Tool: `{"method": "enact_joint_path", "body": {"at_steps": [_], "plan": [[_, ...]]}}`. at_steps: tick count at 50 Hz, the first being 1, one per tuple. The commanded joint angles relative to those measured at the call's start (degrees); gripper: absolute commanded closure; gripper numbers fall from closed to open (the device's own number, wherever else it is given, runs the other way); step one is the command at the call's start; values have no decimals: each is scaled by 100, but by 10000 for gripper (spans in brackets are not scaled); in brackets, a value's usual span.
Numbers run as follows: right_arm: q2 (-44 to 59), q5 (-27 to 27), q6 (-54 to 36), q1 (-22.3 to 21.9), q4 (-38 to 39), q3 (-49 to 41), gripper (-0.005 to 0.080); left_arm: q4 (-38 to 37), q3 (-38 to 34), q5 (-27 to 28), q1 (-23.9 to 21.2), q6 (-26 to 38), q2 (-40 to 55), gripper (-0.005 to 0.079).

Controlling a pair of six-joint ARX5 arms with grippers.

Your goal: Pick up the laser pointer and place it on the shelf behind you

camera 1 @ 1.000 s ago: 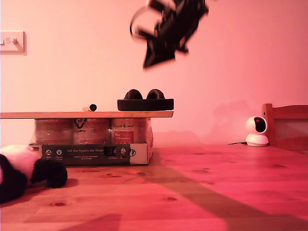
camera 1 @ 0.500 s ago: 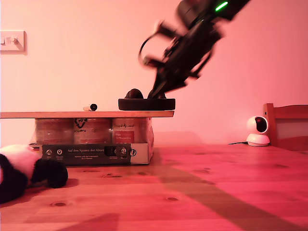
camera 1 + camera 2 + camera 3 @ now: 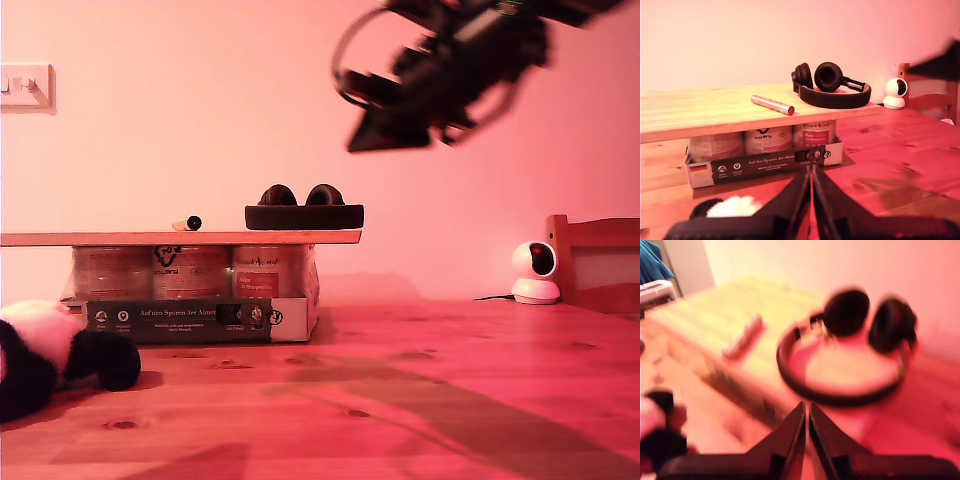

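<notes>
Second gripper (image 3: 806,412) higher than before — blurred, fingers (image 3: 790,435) together, empty.

Count of items in view:

- One laser pointer (image 3: 772,105).
- One shelf (image 3: 700,112).
- One pair of headphones (image 3: 830,87), with two ear cups.
- Three cans (image 3: 761,141) under the plank, standing in one cardboard tray (image 3: 760,165).
- One plush toy (image 3: 55,360), black and white.
- One small white camera (image 3: 533,272).
- One wall switch plate (image 3: 25,88).
- One arm (image 3: 450,65) in the exterior view.
- Two grippers: my first gripper (image 3: 810,187) and my second gripper (image 3: 806,427).
</notes>
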Motion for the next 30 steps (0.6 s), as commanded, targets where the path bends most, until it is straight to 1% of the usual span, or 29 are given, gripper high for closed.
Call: {"method": "enact_joint_path", "body": {"at_steps": [1,10,14,22,30], "plan": [[-387,120,52,24,264,-297,764,44,-83,-26,22,-37,-52,761],[-1298,420,63,26,396,-999,764,44,-83,-26,22,-39,-52,761],[-1720,455,72,26,369,-1266,764,44,-83,-26,22,-42,-52,761],[-2533,898,105,24,315,-1770,764,46,-83,-26,22,-39,-52,761],[-3209,1329,98,11,-87,-2061,764,46,-83,-22,22,-39,-52,761]]}}
